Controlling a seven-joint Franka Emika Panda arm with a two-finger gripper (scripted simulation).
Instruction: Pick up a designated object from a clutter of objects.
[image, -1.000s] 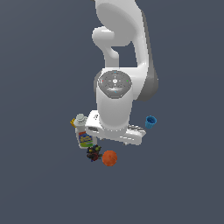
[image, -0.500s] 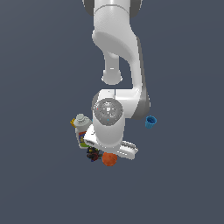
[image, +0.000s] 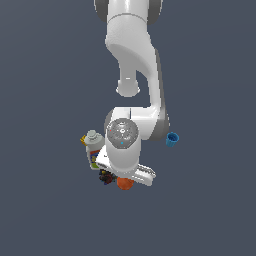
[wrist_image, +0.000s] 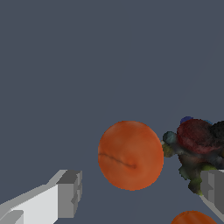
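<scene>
One white robot arm reached down over a plain dark grey floor, its wrist bent low above a small huddle of objects. In the exterior view, the orange-red ball (image: 124, 183) peeked out from beneath the arm's hand, with only part of it showing. Just beside it, toward the exterior view's left, sat a dark multicoloured toy (image: 105, 176), and beyond that stood a white bottle (image: 93, 150) with a blue and yellow label, upright and partly covered by the arm. A blue cup (image: 172, 139) stood well apart on the exterior view's right. In the wrist view, the gripper (wrist_image: 142, 192) was spread wide, with one grey fingertip (wrist_image: 70, 194) on one side of the ball (wrist_image: 131, 155) and the other on the far side, neither touching it. The toy (wrist_image: 196, 146) lay right against the ball, near the second fingertip. A sliver of another orange object (wrist_image: 193, 217) showed at the frame's edge, too cropped to identify.
</scene>
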